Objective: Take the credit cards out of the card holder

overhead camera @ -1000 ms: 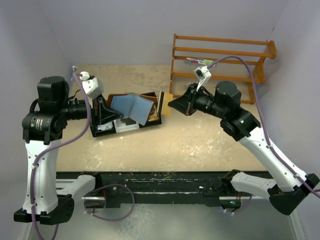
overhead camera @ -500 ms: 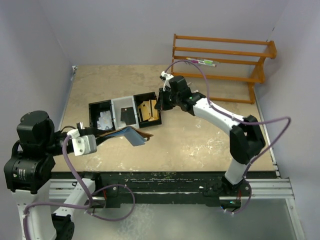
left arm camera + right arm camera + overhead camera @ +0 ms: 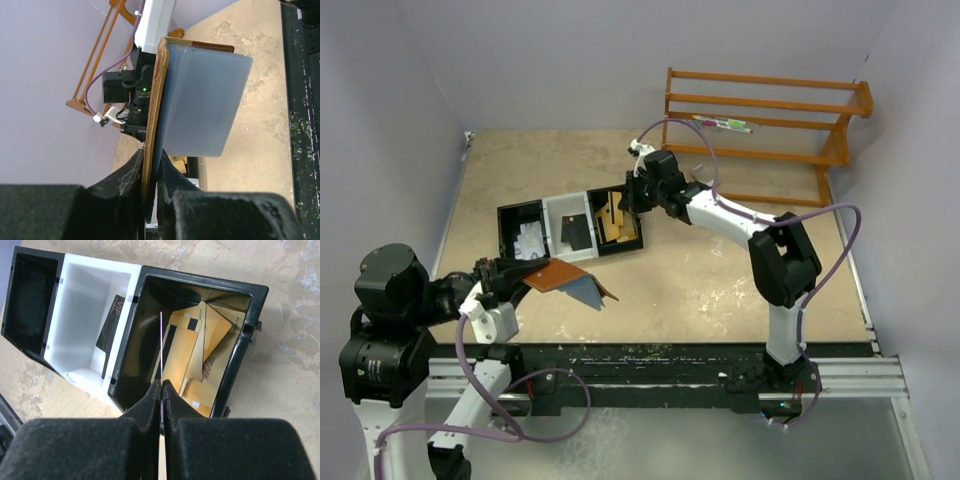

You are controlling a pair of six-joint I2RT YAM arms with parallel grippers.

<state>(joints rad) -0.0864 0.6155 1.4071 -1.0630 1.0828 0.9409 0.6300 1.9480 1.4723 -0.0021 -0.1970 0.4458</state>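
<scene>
**Two end effectors, each pinching one flat thing**

Top view: the left end effector grips the one open card holder, which lies at 6 o'clock of the three-compartment tray on the worktop. The right end effector is over the tray's right compartment.

Left wrist: the fingers press on the holder's brown flap, which extends toward 12 o'clock.

Right wrist: the fingers are clamped on one credit card, seen edge-on. Dark cards lie in the white compartment.

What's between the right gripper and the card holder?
The three-compartment tray. In the top view it lies between the card holder, pinched by the left gripper, and the right gripper, which holds a thin card over its right-hand compartment.
</scene>
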